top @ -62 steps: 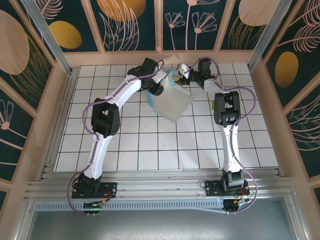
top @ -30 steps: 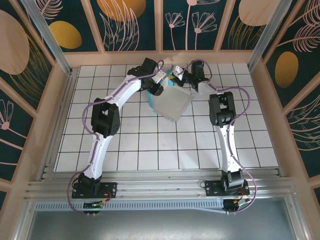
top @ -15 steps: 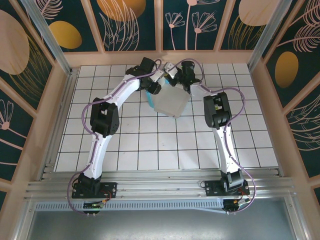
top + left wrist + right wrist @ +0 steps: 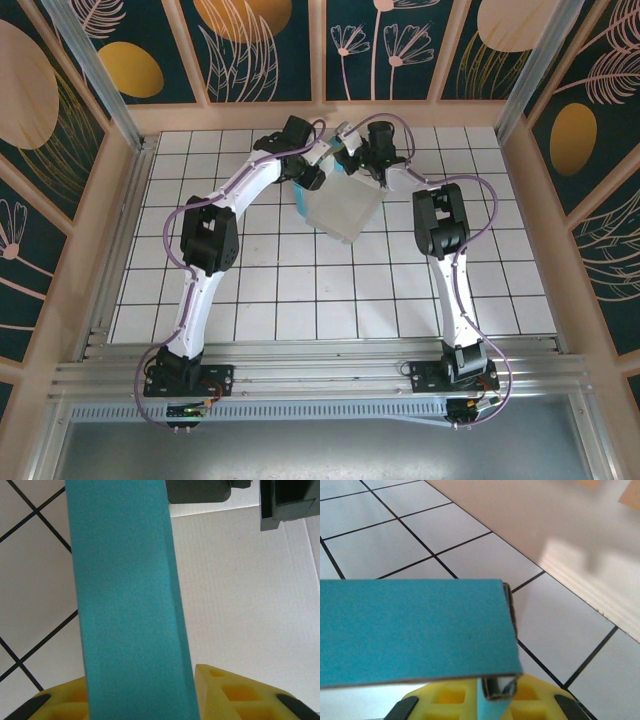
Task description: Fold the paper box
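The paper box (image 4: pixel 345 210) sits near the middle of the table's (image 4: pixel 250 300) far edge, white inside facing up, with both arms gripping its far end. The left gripper (image 4: pixel 145 690) is clamped across a turquoise flap. The right gripper (image 4: pixel 492 695) is pinched tight on a thin turquoise edge near a corner. That small bite could slip. If the arms pull apart or twist unevenly, the card may tear or crease off its fold lines. No brand, label or writing can be read.

No readable text, label or number anywhere
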You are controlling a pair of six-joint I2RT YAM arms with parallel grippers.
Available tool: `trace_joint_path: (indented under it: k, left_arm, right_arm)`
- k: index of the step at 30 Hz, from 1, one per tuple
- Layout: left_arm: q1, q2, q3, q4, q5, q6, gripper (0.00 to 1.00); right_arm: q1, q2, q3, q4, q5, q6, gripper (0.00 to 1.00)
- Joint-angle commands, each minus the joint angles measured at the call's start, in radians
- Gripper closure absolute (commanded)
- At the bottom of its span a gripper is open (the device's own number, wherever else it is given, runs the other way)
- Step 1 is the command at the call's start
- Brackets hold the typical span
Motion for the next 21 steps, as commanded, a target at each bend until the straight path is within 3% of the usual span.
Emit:
trace_joint_path:
  k: [1, 4, 7, 21]
  left_arm:
    - [-0.021, -0.046, -0.008, 0.048, 0.051, 0.021, 0.62]
    - [-0.023, -0.045, -0.008, 0.054, 0.056, 0.015, 0.62]
    - [-0.023, -0.047, -0.008, 0.053, 0.054, 0.014, 0.62]
    - [-0.023, -0.056, -0.017, 0.055, 0.047, 0.013, 0.62]
  right_arm:
    - [0.017, -0.060, -0.023, -0.023, -0.058, 0.028, 0.95]
    - [0.022, -0.054, -0.030, 0.014, -0.056, 0.078, 0.97]
    - [0.024, -0.060, -0.048, 0.052, -0.053, 0.127, 0.87]
    - [-0.024, -0.194, -0.219, 0.036, -0.065, 0.041, 0.78]
